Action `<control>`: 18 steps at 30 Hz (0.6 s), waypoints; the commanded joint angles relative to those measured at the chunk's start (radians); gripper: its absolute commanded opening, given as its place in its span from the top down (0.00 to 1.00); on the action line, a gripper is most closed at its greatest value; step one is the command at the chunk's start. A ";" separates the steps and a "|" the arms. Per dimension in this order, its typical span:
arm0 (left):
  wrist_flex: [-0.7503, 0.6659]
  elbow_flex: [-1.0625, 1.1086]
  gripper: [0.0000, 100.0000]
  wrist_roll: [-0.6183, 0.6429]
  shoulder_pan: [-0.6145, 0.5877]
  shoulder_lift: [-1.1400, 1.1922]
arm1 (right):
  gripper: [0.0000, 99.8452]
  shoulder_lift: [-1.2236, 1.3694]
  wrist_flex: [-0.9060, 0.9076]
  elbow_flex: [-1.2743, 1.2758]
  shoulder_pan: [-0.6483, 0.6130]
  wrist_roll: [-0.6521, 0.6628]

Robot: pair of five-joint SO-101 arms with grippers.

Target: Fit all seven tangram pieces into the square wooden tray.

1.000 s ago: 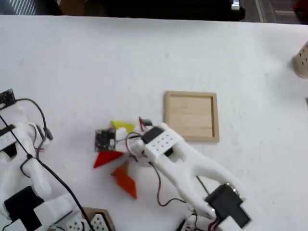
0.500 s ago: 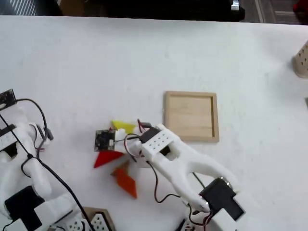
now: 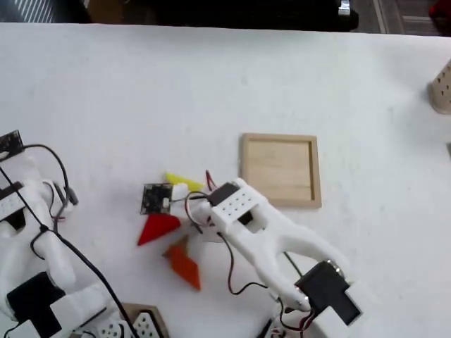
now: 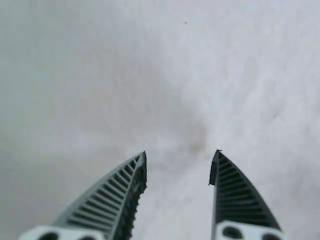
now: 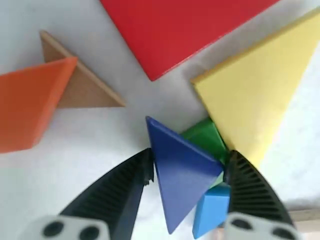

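Now your right end effector (image 5: 190, 156) pinches the blue triangle (image 5: 180, 180); likely light, stiff, slick. Hold its flat edges.

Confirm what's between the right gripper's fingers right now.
Right wrist view: the right gripper has the blue triangle between its fingers, both touching it. A green piece and a light blue piece peek from under it.

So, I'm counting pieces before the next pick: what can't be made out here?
Green piece, right wrist view: mostly under the blue triangle and yellow triangle.
Light blue piece, right wrist view: partly hidden by the blue triangle and the right finger.
High view: the right arm hides both, so seven cannot be counted.
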 commanded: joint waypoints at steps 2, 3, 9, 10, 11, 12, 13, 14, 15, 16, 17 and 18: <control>0.002 -0.049 0.79 -0.023 0.024 0.002 | 0.77 -0.018 0.018 -0.017 0.033 -0.011; 0.002 -0.049 0.79 -0.023 0.024 0.002 | 0.77 -0.030 0.021 -0.017 0.033 -0.012; 0.002 -0.049 0.79 -0.021 0.024 0.002 | 0.77 -0.127 0.022 -0.015 0.051 -0.140; 0.002 -0.049 0.79 -0.021 0.024 0.002 | 0.77 -0.139 0.022 -0.014 0.058 -0.147; 0.002 -0.049 0.79 -0.021 0.024 0.002 | 0.77 -0.150 0.022 -0.012 0.068 -0.152; 0.002 -0.049 0.79 -0.021 0.024 0.002 | 0.77 -0.157 0.022 -0.012 0.076 -0.152; 0.002 -0.049 0.79 -0.020 0.024 0.002 | 0.77 -0.163 0.022 -0.011 0.081 -0.153; 0.002 -0.049 0.79 -0.020 0.024 0.002 | 0.77 -0.165 0.022 -0.011 0.088 -0.153; 0.002 -0.049 0.79 -0.020 0.024 0.002 | 0.77 -0.165 0.022 -0.011 0.093 -0.153; 0.002 -0.049 0.79 -0.020 0.024 0.002 | 0.77 -0.165 0.022 -0.011 0.094 -0.153; 0.002 -0.049 0.79 -0.020 0.024 0.002 | 0.77 -0.165 0.022 -0.009 0.094 -0.153; 0.002 -0.049 0.79 -0.020 0.024 0.002 | 0.77 -0.165 0.024 -0.009 0.093 -0.153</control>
